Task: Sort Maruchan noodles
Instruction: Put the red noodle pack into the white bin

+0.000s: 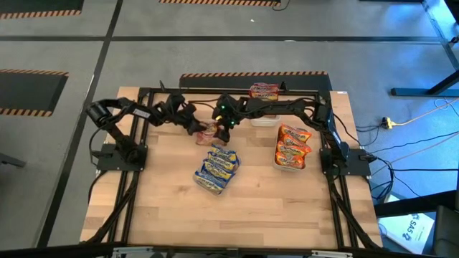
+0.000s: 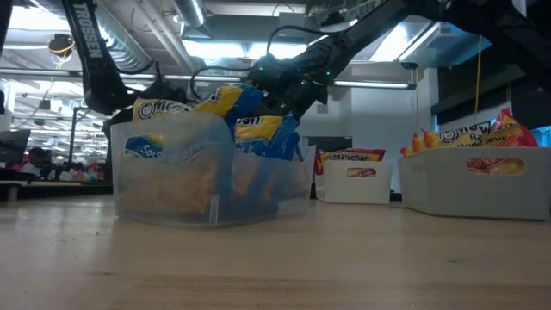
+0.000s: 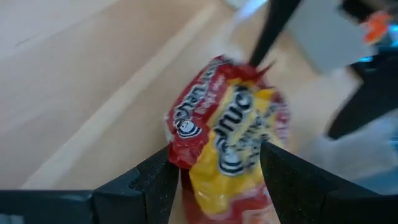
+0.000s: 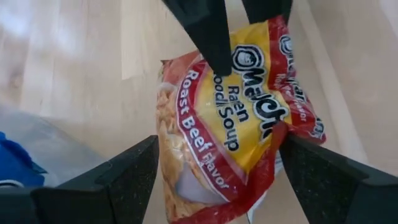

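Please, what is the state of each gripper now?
Left gripper: part open around the red noodle packet.
Right gripper: open at the same packet.

On the pale wooden worktop [image 2: 275, 258] stands a clear plastic rectangular container [image 2: 198, 176] full of blue-and-yellow noodle packets [image 2: 250, 120]. Behind are two white containers [image 2: 357, 182], the nearer one [image 2: 478, 181] holding orange packets [image 2: 482, 136].
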Available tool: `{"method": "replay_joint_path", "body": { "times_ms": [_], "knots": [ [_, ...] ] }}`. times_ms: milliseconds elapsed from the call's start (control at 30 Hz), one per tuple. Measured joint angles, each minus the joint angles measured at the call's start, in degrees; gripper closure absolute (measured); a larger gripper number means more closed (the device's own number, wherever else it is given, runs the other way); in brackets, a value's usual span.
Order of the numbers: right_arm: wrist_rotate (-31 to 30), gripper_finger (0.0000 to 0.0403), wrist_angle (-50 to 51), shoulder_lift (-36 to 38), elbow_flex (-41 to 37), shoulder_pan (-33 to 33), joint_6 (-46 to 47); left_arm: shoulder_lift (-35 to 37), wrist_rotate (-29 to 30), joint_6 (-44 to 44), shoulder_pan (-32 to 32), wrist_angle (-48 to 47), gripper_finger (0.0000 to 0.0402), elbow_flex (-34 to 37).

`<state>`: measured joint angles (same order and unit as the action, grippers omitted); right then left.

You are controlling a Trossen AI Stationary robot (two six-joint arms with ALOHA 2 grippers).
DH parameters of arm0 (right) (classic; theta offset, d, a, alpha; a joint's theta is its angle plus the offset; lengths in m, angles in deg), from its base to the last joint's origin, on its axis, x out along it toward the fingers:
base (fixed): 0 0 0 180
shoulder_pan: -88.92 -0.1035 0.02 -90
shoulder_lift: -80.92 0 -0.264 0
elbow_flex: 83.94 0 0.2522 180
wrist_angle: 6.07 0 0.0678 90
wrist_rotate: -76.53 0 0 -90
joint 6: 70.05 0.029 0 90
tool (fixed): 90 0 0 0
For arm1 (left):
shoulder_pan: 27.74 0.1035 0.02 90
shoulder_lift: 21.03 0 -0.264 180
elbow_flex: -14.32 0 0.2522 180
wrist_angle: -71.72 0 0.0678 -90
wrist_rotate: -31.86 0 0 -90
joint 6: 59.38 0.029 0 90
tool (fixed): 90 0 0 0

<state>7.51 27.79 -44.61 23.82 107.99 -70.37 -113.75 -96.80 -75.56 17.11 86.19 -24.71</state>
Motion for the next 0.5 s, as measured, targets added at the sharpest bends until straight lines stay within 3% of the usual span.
{"method": "replay_joint_path", "body": {
  "times_ms": [133,333,500],
  "knots": [
    [0.02,0.0087,-0.14,0.0,0.0,-0.04,-0.02,0.0,5.72,0.17,-1.13,-3.58,0.0186,-0.01],
    [0.13,0.0087,-0.64,0.0,0.0,-0.37,-0.15,0.0,5.01,-0.18,-2.77,-4.36,0.0192,-0.01],
    [0.15,0.0087,-0.63,0.0,0.0,-0.37,-0.17,0.02,8.06,0.79,-4.9,-4.0,0.0247,-0.02]
  ]
}}
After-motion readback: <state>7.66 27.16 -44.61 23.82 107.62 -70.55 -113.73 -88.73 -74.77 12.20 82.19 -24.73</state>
